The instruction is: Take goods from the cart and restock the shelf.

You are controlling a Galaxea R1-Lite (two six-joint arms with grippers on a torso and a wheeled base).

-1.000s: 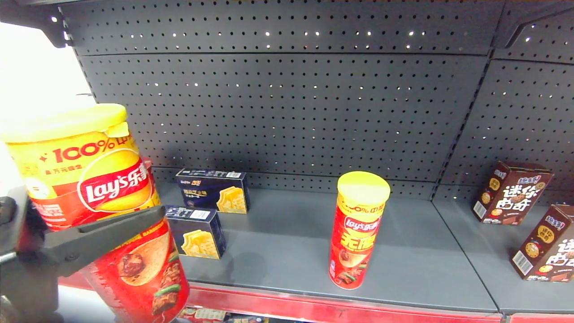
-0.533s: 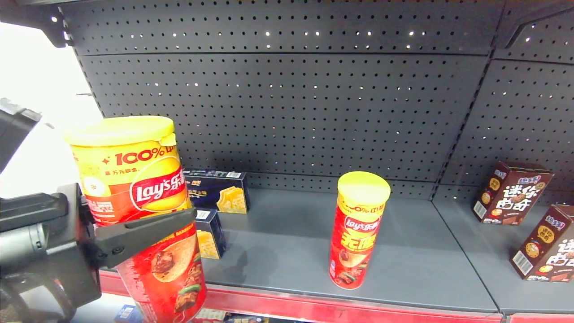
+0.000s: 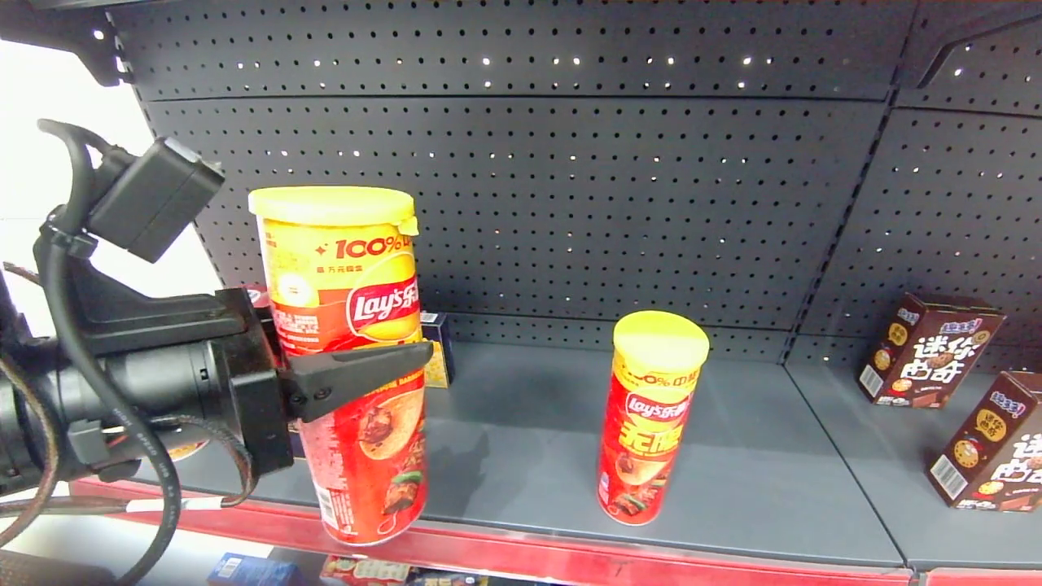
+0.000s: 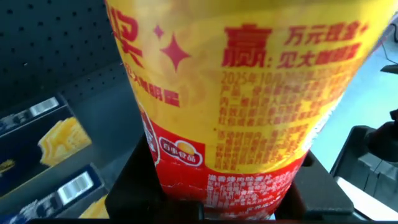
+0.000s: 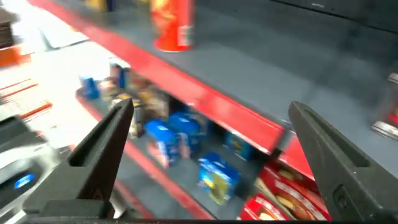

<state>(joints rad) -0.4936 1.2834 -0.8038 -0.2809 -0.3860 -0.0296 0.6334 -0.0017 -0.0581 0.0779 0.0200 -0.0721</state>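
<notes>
Bright white glare washes out the head view's far left. Soft shadows lie on the shelf (light maybe from above). The right wrist view is blurry.

The chip can covers nearly all of the dark blue boxes at the back of the shelf, so only one narrow strip of them shows in the head view. It also hides the far finger of the left gripper. In the left wrist view the can's lid and base are cut off. The nearer brown box runs past the picture's edge. In the right wrist view, the packets under the red shelf edge are too blurred to identify.
</notes>
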